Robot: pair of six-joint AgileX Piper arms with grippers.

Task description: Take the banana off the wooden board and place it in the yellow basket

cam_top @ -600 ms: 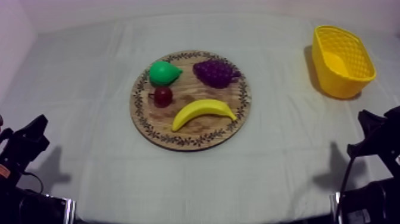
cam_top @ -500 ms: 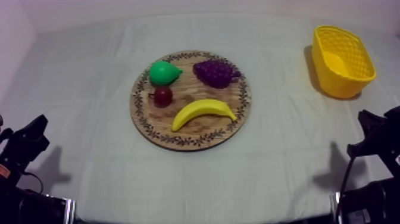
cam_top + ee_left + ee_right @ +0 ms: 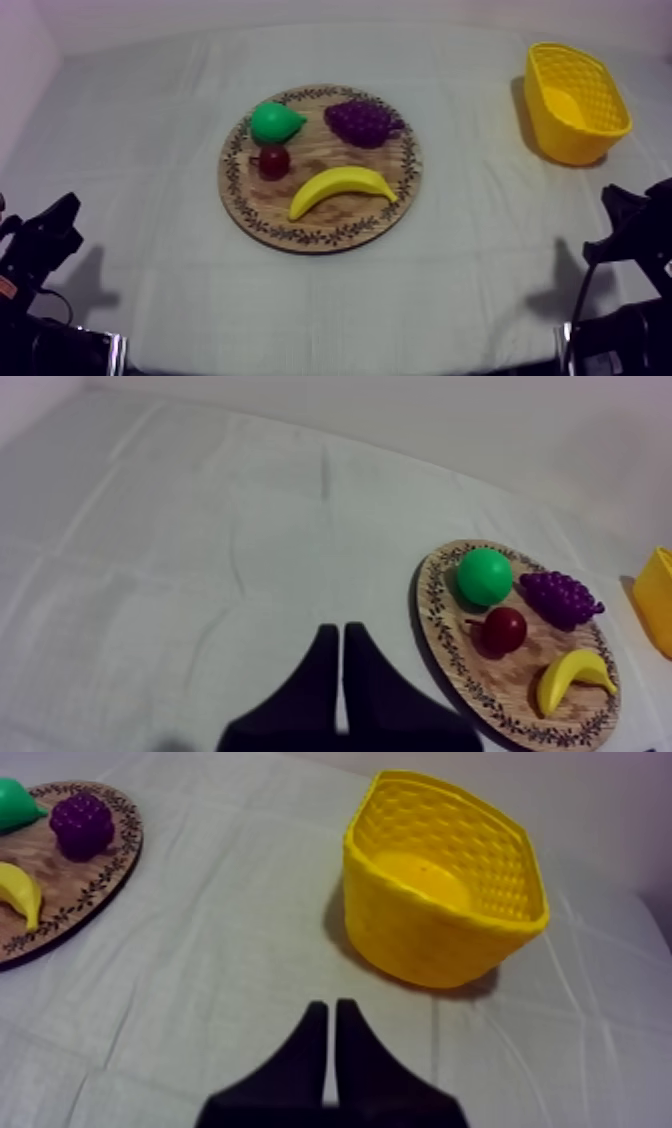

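left arm (image 3: pixel 40 248): all black, chunky angular blocks, matte look, silvery strip low at its base
right arm (image 3: pixel 632 228): same black boxy build, silvery strip at the base too
left pincer (image 3: pixel 339 636): two flat black fingers (image 3: pixel 320 681), wide at the root, tapering to blunt tips
right pincer (image 3: pixel 330 1008): same deal, plain matte black wedge shapes

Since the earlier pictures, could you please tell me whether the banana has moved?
No. The banana lies at the same spot on the wooden board, just inside its near rim, below the grapes.
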